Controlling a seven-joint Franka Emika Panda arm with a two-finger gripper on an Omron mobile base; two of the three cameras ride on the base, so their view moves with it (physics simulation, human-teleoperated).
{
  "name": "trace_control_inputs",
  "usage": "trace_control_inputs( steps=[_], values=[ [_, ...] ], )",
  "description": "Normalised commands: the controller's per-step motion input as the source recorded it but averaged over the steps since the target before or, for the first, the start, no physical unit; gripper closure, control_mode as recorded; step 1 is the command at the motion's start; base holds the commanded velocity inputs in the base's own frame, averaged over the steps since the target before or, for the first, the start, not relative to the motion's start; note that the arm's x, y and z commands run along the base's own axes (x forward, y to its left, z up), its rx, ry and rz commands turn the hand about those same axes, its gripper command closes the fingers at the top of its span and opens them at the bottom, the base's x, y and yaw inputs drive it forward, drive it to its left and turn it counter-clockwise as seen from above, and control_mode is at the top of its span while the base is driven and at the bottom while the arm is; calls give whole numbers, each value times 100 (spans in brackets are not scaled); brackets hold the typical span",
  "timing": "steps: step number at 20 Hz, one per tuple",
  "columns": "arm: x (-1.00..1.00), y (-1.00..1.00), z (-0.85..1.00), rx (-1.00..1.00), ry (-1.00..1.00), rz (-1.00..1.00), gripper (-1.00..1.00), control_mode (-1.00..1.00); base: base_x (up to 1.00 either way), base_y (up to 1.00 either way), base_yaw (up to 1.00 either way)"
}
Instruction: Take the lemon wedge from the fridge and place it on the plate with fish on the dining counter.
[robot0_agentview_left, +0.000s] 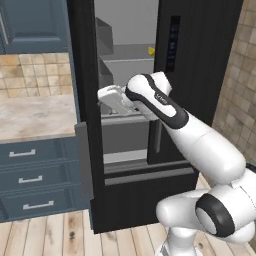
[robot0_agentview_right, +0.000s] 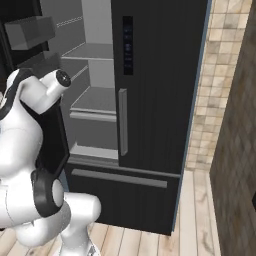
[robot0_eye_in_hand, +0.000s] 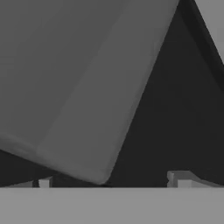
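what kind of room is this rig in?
Looks like a simulated home kitchen: a black fridge with one door open, a marbled countertop over blue drawers, and tiled walls.

**Three cameras on one open fridge**

The left base view looks forward and down from behind the arm (robot0_agentview_left: 200, 145), taking in the fridge (robot0_agentview_left: 195, 60) with its left door swung open, plus a counter (robot0_agentview_left: 35, 117) and drawers at the left. The right base view faces the same fridge (robot0_agentview_right: 160, 100) from the other side, sharing its grey shelves and bottom drawer. The hand view sits very near, tilted, against a grey shelf (robot0_eye_in_hand: 78, 87) inside.
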Motion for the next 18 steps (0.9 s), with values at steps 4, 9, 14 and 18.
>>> trace_control_inputs(
  steps=[4,9,14,18],
  values=[
    [3,17,-5,3,0,1,-100,-100,0,0,0],
    [-65,-51,2,-6,0,-4,-100,-100,0,0,0],
    [-82,-96,0,-25,0,-17,-100,-100,0,0,0],
    [-77,-100,0,-25,0,-24,-100,-100,0,0,0]
  ],
)
